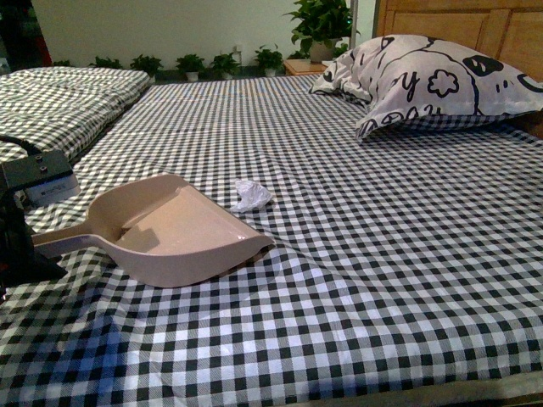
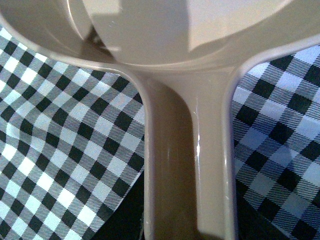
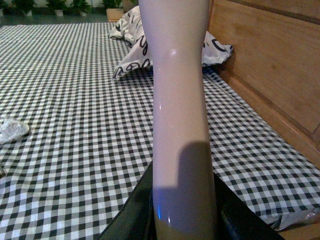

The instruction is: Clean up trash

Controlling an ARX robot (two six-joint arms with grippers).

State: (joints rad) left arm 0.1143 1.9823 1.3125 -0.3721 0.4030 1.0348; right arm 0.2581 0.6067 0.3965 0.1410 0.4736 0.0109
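Closest in, at the left edge of the front view, the left gripper (image 1: 24, 248) is clamped on the handle of the pink dustpan (image 1: 174, 233). The arm sits low, just above the checked sheet (image 1: 382, 288), and reaches in from the robot's left. The left wrist view only shows the handle running straight up into the pan. The fingers themselves are just dark slivers at the bottom, but the handle sits snug between them.

The dustpan lies flat on the sheet. Its long axis runs from the handle on the left out to the right and a bit away from the robot, with the open mouth facing the trash (image 1: 252, 195). The trash is a small crumpled white wad sitting on the sheet just past the pan's lip, close but apart from it. It's a lump, so no real long axis to call.

The right arm doesn't show in the front view at all. Only the right wrist view gives it: the right gripper (image 3: 182, 222) is closed around a pale pink handle (image 3: 177, 100), held upright, with its top end cut off. That view also catches the trash at its edge.

Further back are the doodle-print pillow (image 1: 441, 80), the wooden headboard (image 1: 501, 30) and potted plants (image 1: 322, 21) along the wall.
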